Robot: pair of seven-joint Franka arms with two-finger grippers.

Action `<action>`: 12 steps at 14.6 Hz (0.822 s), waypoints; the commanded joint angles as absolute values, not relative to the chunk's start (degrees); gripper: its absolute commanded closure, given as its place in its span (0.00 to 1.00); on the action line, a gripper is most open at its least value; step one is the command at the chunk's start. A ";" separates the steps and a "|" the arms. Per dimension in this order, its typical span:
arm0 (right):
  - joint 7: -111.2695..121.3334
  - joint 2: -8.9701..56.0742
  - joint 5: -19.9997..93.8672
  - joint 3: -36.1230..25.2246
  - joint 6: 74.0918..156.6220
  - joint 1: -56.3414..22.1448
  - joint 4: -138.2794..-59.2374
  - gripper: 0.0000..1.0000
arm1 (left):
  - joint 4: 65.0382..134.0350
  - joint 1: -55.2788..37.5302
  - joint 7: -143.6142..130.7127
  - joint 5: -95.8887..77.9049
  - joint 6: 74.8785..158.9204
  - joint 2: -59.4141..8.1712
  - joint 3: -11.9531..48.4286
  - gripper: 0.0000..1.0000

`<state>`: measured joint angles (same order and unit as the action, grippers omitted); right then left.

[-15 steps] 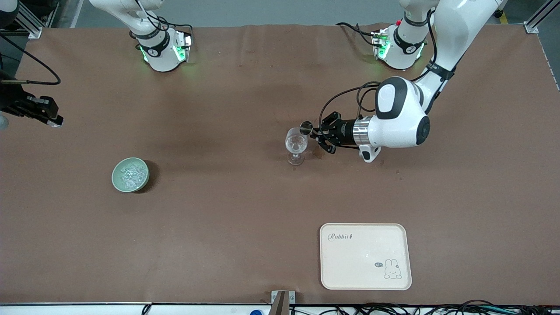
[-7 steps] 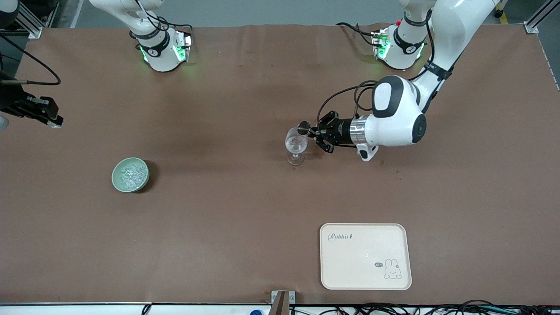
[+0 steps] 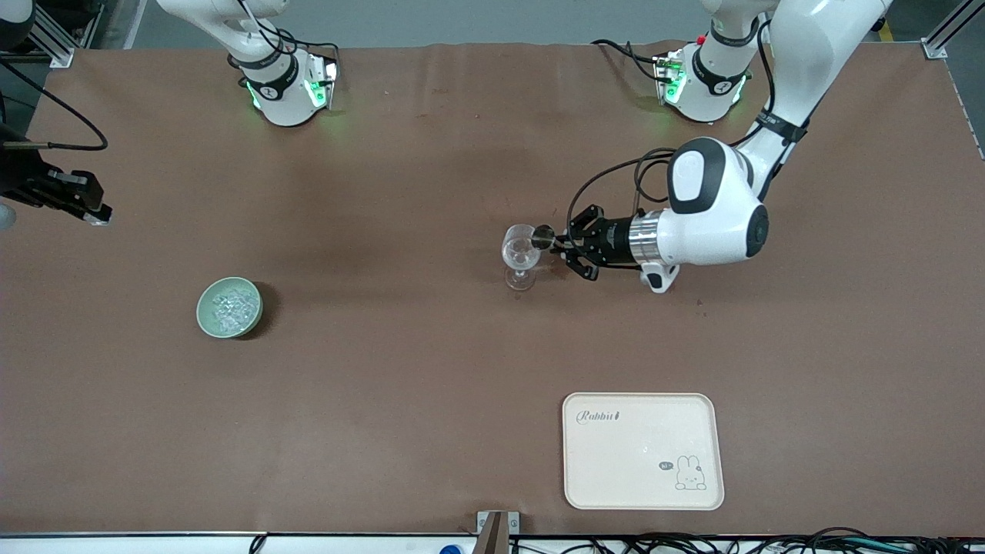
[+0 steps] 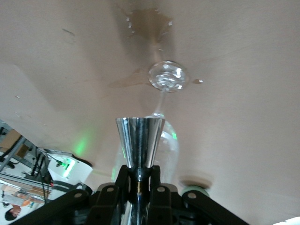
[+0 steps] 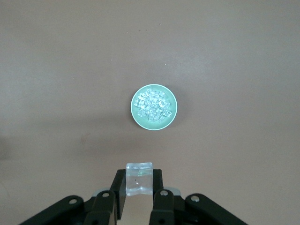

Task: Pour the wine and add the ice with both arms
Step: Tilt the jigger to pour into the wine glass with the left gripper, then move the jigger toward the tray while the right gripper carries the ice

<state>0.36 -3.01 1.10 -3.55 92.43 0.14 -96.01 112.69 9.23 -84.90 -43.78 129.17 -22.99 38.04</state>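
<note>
A clear wine glass stands upright mid-table. My left gripper is shut on a small metal measuring cup, lying sideways with its mouth at the glass's rim. In the left wrist view the cup sticks out of the left gripper above the glass. The wine is out of view. My right gripper hovers at the right arm's end of the table, shut on one ice cube. The ice heaps in a green bowl; the right gripper is apart from the bowl.
A cream tray with a rabbit drawing lies near the front edge, nearer the front camera than the glass. Wet stains mark the brown table by the glass's foot. Both arm bases stand along the back edge.
The left gripper has shifted slightly toward the front camera and the left arm's end, drawing the cup's mouth back slightly at the glass rim. The right arm has not moved.
</note>
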 commanded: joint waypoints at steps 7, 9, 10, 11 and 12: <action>-11.48 -0.10 0.70 -3.52 95.89 -7.27 -94.76 0.98 | 95.30 19.50 -74.72 -47.81 122.43 -36.63 38.50 0.99; -18.68 2.97 0.79 -3.52 95.89 -11.05 -92.21 0.99 | 90.90 20.30 -72.96 -48.60 122.43 -40.24 38.50 0.99; -23.16 4.73 0.97 -3.52 95.89 -13.42 -90.81 0.99 | 88.62 21.00 -72.08 -49.82 122.43 -42.08 38.32 0.99; -27.38 6.75 0.88 -3.52 95.89 -15.71 -89.22 0.99 | 87.11 21.88 -70.77 -50.79 122.43 -43.58 38.32 0.99; -31.77 9.29 0.79 -3.52 95.89 -18.52 -86.60 0.99 | 85.71 22.32 -68.92 -52.45 122.43 -45.33 38.23 0.99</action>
<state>-24.36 4.15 1.13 -2.98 96.69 -14.20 -92.43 90.48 21.58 -71.48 -49.75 123.63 -41.21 37.75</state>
